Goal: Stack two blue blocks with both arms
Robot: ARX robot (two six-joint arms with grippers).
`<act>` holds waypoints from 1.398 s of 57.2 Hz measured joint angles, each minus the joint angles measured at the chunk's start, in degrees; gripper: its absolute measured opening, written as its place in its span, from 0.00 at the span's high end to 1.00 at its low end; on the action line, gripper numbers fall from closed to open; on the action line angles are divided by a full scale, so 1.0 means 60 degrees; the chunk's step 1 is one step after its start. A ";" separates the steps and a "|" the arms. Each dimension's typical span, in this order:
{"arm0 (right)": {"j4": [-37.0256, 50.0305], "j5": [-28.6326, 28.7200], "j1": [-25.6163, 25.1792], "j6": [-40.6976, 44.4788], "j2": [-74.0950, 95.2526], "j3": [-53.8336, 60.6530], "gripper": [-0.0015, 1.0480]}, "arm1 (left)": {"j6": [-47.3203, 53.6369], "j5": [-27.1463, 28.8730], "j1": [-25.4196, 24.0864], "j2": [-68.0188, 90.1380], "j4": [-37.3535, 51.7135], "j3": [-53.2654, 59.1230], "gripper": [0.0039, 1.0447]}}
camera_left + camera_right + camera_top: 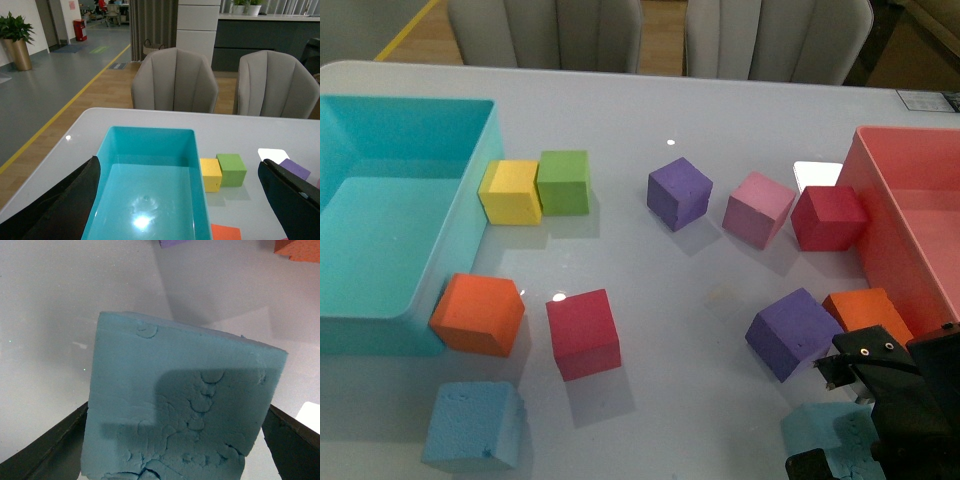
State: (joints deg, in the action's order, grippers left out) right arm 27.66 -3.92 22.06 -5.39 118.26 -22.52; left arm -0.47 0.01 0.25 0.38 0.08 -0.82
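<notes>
One sky-blue block (475, 425) lies at the table's front left. The other blue block (820, 430) lies at the front right, partly hidden under my right arm; it fills the right wrist view (180, 405), pitted and cracked. My right gripper (177, 450) is open, its jaws standing either side of this block, not pressing it. In the front view the right gripper (880, 415) shows as a black mass low at the right. My left gripper (187, 200) is open and empty above the turquoise bin (145, 135); it is out of the front view.
The turquoise bin (460, 230) stands at the left, a pink bin (880, 230) at the right. Yellow (510, 192), green (564, 182), orange (477, 314), red (583, 333), purple (679, 193), pink (758, 209), dark red (827, 217), purple (792, 333) and orange (865, 315) cubes are scattered across the table.
</notes>
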 joint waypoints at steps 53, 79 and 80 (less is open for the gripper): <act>-0.2608 0.0656 0.0903 0.0281 -0.4193 -0.1927 0.64 | 0.0000 0.0000 0.0000 0.0000 0.0000 0.0000 0.08; -0.3180 0.0455 0.1242 0.1086 0.1009 -0.6495 0.65 | 0.0000 0.0000 0.0000 0.0000 0.0000 0.0000 0.08; -0.3191 0.0466 0.1264 0.1086 0.1137 -0.6586 0.65 | 0.0000 0.0000 0.0000 0.0000 0.0000 0.0000 0.08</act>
State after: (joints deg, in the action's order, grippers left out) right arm 8.51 -1.13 29.65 1.13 125.08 -62.04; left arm -0.47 0.01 0.25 0.38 0.08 -0.82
